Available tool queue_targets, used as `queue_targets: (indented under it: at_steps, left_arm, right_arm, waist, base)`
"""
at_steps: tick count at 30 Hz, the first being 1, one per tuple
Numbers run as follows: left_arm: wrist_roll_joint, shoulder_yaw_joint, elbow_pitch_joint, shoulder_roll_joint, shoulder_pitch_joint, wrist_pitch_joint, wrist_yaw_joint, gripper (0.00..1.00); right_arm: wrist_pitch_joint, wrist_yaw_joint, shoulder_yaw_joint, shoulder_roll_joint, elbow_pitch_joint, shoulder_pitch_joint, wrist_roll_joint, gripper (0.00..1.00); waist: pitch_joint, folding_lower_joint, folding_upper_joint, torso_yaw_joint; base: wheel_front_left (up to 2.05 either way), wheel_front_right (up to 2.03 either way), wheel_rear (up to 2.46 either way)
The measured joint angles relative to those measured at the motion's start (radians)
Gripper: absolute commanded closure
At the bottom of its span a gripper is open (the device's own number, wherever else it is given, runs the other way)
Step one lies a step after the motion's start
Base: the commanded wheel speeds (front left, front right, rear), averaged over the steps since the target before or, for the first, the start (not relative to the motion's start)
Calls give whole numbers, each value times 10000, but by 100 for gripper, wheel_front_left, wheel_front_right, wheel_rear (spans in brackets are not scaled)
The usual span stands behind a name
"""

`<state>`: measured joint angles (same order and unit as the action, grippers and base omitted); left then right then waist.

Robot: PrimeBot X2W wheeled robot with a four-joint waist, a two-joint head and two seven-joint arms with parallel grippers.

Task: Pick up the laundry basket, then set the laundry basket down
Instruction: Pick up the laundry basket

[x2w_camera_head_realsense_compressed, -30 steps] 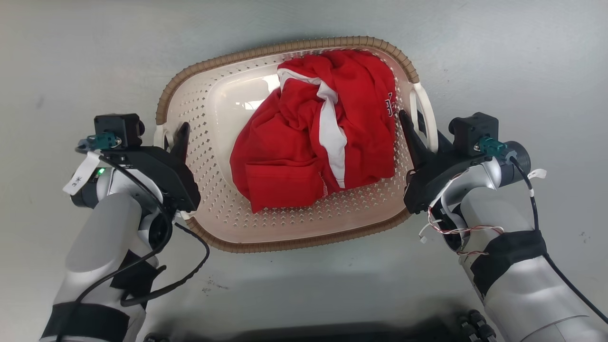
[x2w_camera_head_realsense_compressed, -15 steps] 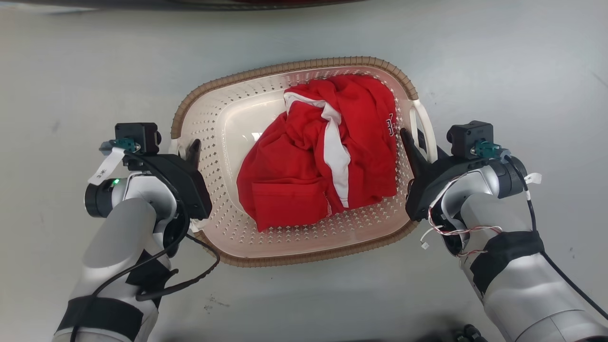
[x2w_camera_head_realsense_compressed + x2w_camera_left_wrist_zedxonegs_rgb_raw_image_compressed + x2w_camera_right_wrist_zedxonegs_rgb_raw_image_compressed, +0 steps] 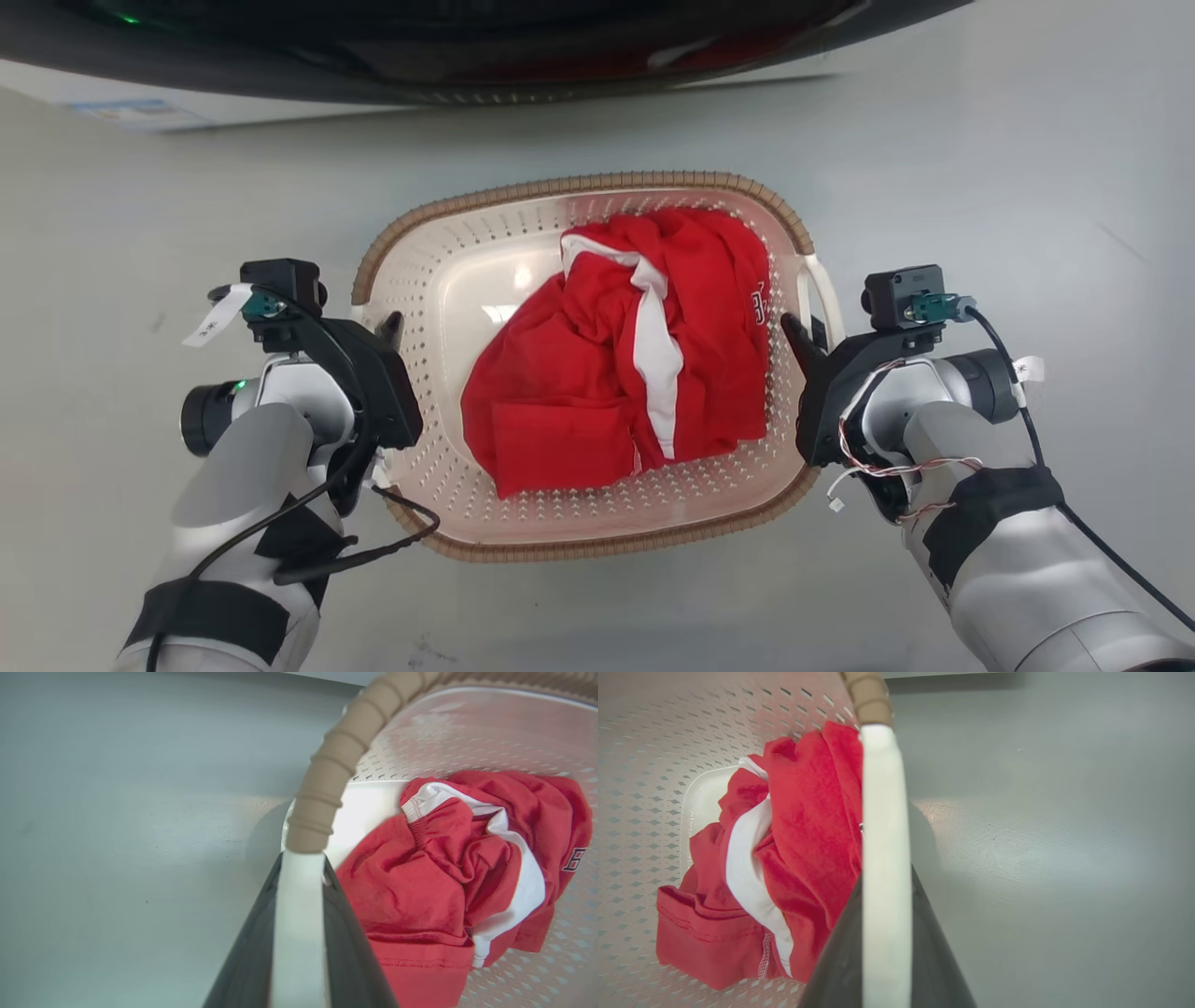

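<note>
— What do we have of the laundry basket (image 3: 597, 179)?

— We see a rounded-rectangular tub, cream-white, its walls pricked all over with small holes. It has a brown ribbed rim that looks woven and a white handle at each short side. A crumpled red garment (image 3: 616, 373) with white stripes lies in it, toward its right side.

— And our grip?

— Our left gripper (image 3: 301, 868) is closed tight on the left handle (image 3: 299, 952): in the left wrist view the two dark fingers press the white strip from either side. Our right gripper (image 3: 885, 877) clamps the right handle (image 3: 885, 788) the same way.

— Where is it?

— Between our two grippers, over the floor (image 3: 980, 140), squarely before us. We cannot tell whether its bottom touches the floor.

— And the room?

— The floor is plain matt grey, with a few small dark specks and soft pale reflections. Along the far edge of the head view runs a dark curved body (image 3: 467, 56) with a small green light. Beneath it, at the left, we see a pale strip (image 3: 140, 112) with a bluish label.
</note>
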<state>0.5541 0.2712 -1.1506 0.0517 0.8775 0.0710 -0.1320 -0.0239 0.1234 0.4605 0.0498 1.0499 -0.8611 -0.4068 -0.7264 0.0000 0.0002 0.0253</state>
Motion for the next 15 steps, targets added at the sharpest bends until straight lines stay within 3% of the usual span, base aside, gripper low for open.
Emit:
queue_targets:
  at_steps: [15]
  left_arm:
    - [614, 132, -836, -125, -325, 1371, 0, 100]
  right_arm:
    - [-1835, 2, 784, -8, 435, 317, -1546, 100]
  waist:
    - [1997, -2, -2, 91]
  base:
    - [0, 0, 0]
